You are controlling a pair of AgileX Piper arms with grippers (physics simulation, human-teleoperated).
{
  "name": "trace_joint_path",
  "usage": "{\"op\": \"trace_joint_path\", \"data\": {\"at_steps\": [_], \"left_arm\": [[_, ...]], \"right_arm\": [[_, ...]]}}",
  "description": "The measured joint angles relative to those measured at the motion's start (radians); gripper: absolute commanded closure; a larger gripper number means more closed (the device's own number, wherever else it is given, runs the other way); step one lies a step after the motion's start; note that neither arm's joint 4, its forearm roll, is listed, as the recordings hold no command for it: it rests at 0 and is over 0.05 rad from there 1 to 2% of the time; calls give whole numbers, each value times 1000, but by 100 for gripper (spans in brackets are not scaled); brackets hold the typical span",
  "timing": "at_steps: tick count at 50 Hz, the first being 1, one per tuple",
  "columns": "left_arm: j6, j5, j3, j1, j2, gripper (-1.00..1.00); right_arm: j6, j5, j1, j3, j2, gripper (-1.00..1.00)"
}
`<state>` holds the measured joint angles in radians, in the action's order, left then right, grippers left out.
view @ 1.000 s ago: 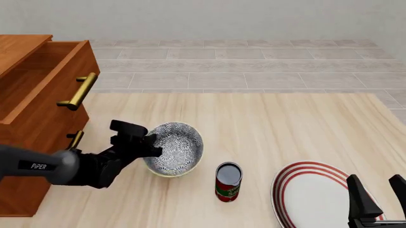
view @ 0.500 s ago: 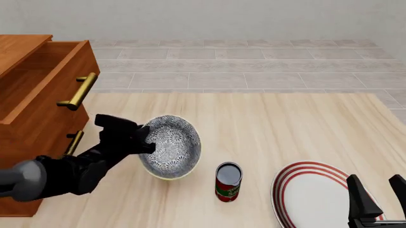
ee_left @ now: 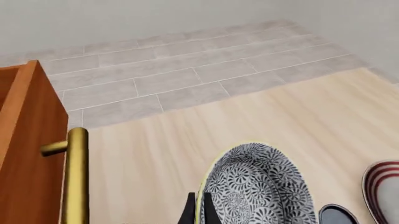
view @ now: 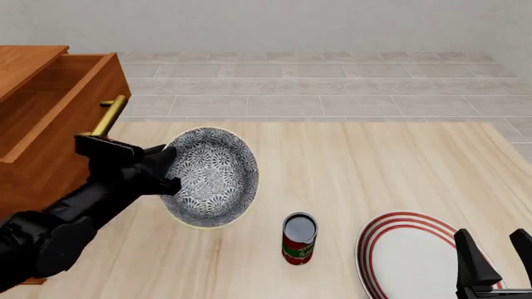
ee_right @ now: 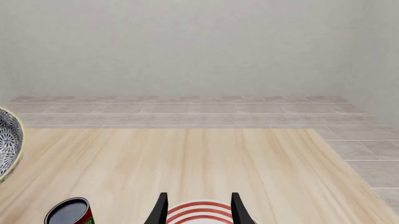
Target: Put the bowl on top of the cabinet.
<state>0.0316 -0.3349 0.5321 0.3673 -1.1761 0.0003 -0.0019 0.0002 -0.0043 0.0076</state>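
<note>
The patterned bowl (view: 212,176) hangs above the table, tilted on edge with its inside facing the camera. My left gripper (view: 166,176) is shut on its left rim. In the left wrist view the bowl (ee_left: 259,189) fills the lower middle, with the fingertips (ee_left: 188,214) pinching its rim. The reddish-brown cabinet (view: 46,118) stands at the far left with a drawer pulled open and a brass handle (view: 106,118) just beside the gripper. My right gripper (view: 490,255) stands open at the lower right, above the plate; in the right wrist view its fingers (ee_right: 160,209) are spread apart.
A red can (view: 299,238) stands upright on the table in front of the bowl. A white plate with red rings (view: 407,249) lies at the lower right. The cabinet's open drawer (view: 58,99) juts out toward the table. Grey tiles (view: 316,87) lie beyond the table.
My left gripper has lifted the bowl off the table and carried it up and left toward the cabinet, tipping it further on edge. The right arm has not moved.
</note>
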Motion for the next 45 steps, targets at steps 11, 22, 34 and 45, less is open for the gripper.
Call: {"op": "trace_joint_path", "data": {"at_steps": [11,22,34,45], "left_arm": [[7,122,-15,49,183,100],[18,260,13,75,367,100],[27,403,86,72,525,100],[49,524,195,39,647,100]], "right_arm": [[0,0,0,0,0,-100],[0,0,0,0,0,-100],[0,0,0,0,0,-100],[0,0,0,0,0,-100]]}}
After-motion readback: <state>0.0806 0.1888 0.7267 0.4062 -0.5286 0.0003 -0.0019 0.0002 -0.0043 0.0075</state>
